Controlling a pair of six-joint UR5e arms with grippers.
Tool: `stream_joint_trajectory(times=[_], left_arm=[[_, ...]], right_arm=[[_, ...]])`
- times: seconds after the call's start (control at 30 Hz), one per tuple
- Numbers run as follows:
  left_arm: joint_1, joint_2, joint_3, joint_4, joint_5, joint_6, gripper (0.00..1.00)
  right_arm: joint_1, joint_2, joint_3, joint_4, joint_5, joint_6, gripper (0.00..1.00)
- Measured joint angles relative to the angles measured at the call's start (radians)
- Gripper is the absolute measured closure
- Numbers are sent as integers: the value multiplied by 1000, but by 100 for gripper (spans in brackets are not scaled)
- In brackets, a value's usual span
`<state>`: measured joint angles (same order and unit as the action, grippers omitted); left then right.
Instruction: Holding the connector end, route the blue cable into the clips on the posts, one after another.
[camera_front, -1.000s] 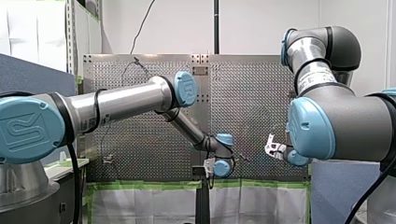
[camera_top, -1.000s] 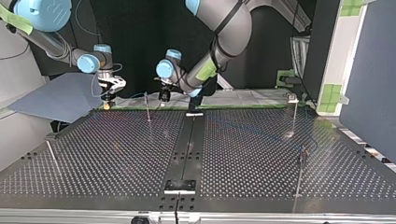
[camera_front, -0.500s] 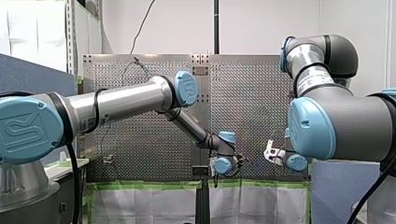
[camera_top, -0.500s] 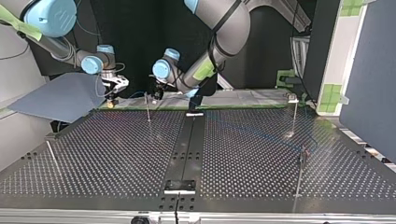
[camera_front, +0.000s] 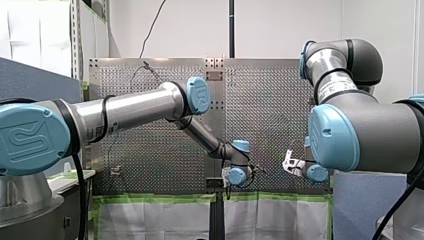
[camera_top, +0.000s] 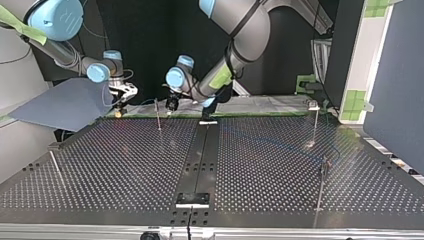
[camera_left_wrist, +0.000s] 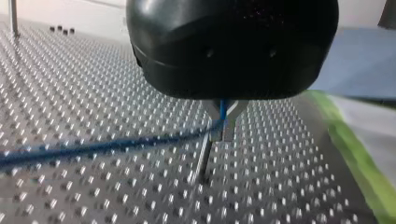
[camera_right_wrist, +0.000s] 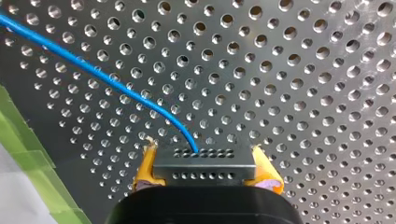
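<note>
As both jaws hold it — one blue cable (camera_right_wrist: 107, 80), four posts (camera_top: 158, 114).

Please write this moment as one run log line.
left gripper: jaws shut on blue cable, by post | right gripper: jaws shut on connector

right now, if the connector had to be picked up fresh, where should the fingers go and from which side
Grip the connector on its two short ends, as the yellow pads of my right gripper do. It is a flat, wide block, so those ends are parallel. Come from behind, opposite the blue cable, which leaves the middle of its front edge, so nothing should pinch it.
</note>
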<state>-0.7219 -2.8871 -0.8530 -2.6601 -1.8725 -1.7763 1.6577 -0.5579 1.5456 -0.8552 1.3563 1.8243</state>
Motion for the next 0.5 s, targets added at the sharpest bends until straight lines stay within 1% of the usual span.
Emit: stream_joint_trajectory(times=[0.1, 0.23, 0.37, 0.43, 0.5], left_arm=[[6, 0, 0, 0, -22, 0, 100], [8, -2, 0, 2, -28, 0, 100], [12, -17, 12, -2, -22, -1, 100], [11, -31, 25, -13, -20, -1, 100], [11, -41, 40, -21, -20, -1, 100]], right_arm=[[0, 1, -10, 14, 1, 5, 100], [0, 1, -25, 38, 5, 8, 100], [0, 1, -37, 65, 20, 12, 100], [0, 1, -42, 78, 32, 19, 100], [-1, 1, -44, 86, 49, 30, 100]])
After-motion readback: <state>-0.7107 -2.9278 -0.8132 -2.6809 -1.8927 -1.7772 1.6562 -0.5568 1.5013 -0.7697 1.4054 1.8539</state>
